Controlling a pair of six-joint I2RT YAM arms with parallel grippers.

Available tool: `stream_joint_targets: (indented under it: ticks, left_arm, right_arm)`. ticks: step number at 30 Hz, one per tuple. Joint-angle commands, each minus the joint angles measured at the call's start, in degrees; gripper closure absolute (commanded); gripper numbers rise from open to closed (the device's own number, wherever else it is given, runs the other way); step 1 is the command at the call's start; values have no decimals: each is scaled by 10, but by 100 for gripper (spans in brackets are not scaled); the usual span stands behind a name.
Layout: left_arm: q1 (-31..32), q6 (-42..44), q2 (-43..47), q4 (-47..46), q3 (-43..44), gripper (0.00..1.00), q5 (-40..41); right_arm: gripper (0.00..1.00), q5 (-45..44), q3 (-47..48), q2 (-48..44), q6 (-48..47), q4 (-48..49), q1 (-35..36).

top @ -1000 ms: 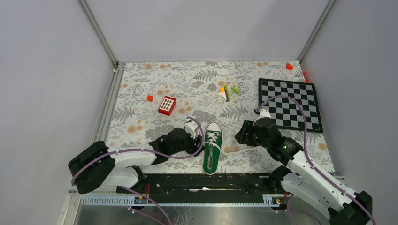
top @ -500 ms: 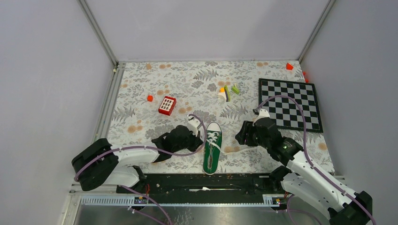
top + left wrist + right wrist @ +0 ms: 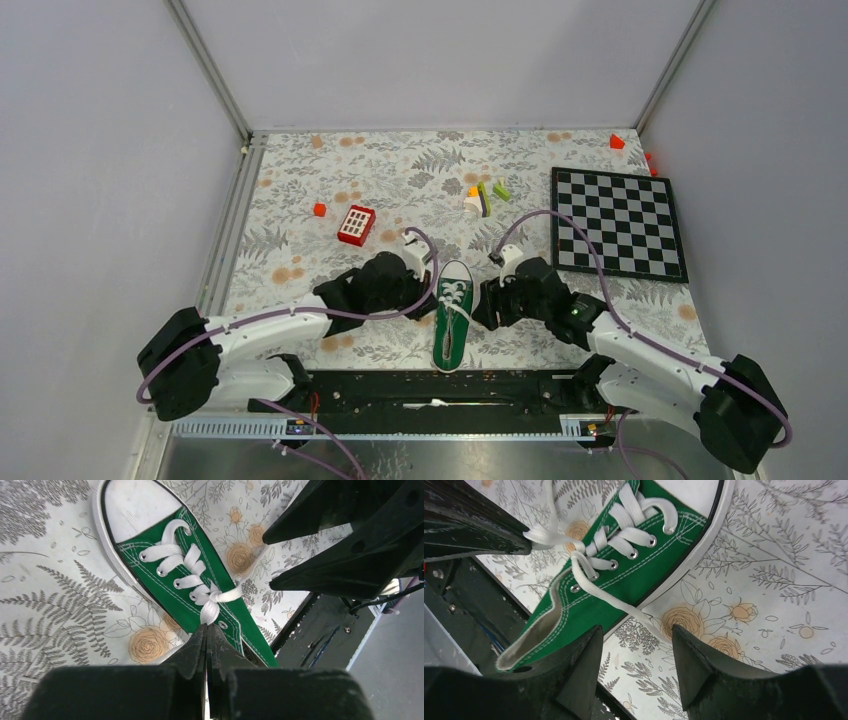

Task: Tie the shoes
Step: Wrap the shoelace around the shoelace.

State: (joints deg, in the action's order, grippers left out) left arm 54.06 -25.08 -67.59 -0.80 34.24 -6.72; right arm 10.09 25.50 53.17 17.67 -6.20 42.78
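The green sneaker (image 3: 452, 312) lies near the front edge of the floral desk (image 3: 300, 190), toe away from the arms, between both hands. One end of its loose white lace (image 3: 210, 611) is pinched in the closed left hand (image 3: 206, 632). The right hand (image 3: 634, 652) gapes wide, holding nothing.

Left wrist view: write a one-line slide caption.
Left hand shut on a white lace of the green sneaker on floral cloth.
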Motion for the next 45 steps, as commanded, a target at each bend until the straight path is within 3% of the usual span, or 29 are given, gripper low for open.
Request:
stream_joint_targets:
  ticks: [1,8,13,26,34,39,45]
  left_arm:
    - [2,-29,-21,7,37,100,-37]
    - [-1,-45,-17,23,33,100,13]
    - [-21,-85,27,-100,-45,100,39]
    - [-39,-74,20,-78,-27,100,36]
    - [-41,-62,18,-64,-12,100,26]
    - [-41,-61,11,-64,-2,100,18]
    - [-41,-58,8,-58,10,100,13]
  right_arm:
    - [41,16,-23,22,-28,84,8]
    - [49,26,-24,11,-3,118,12]
    - [50,-7,-4,10,-60,152,49]
    - [48,28,111,154,-191,152,55]
    - [49,103,146,200,-214,144,59]
    - [49,106,163,228,-220,130,59]
    - [58,91,169,241,-219,145,59]
